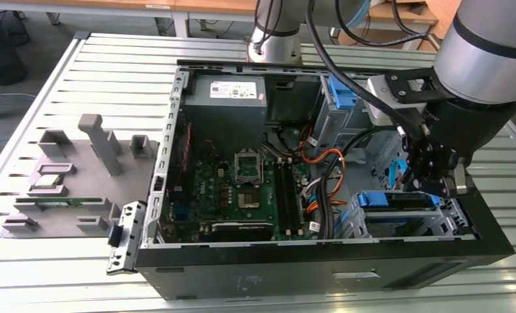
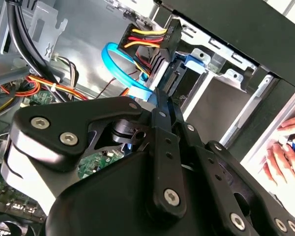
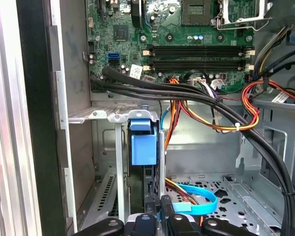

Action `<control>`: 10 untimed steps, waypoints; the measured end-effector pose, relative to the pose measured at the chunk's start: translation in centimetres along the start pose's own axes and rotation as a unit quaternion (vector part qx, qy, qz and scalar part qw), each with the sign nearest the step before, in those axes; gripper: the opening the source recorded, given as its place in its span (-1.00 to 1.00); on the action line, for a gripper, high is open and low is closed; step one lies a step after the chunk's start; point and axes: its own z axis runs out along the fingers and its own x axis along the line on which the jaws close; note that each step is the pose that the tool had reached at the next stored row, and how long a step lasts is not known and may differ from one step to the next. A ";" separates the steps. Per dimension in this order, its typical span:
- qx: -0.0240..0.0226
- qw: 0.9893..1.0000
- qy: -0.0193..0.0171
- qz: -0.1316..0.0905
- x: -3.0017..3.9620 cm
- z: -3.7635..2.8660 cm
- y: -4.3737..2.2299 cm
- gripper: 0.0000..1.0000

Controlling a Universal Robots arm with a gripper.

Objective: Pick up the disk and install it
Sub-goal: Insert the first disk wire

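The disk [image 3: 143, 145] is found slotted into the drive bay [image 3: 104, 115] just ahead of the pincer [image 3: 160, 205], which is closed; full seating cannot be confirmed.

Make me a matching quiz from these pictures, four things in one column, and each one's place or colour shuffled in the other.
1 disk
2 power supply
3 foam tray
4 flat cable

A bright blue loop
B on the slatted table
C in the bay below the gripper
D grey box, white label

Pairs: 1-C, 2-D, 3-B, 4-A
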 end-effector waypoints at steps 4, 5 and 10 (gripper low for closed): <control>0.005 1.000 0.000 -0.001 0.02 0.22 0.38 -0.68; 0.007 1.000 0.000 -0.001 0.02 0.24 0.45 -0.68; 0.013 1.000 -0.001 -0.003 0.04 0.32 0.87 -0.68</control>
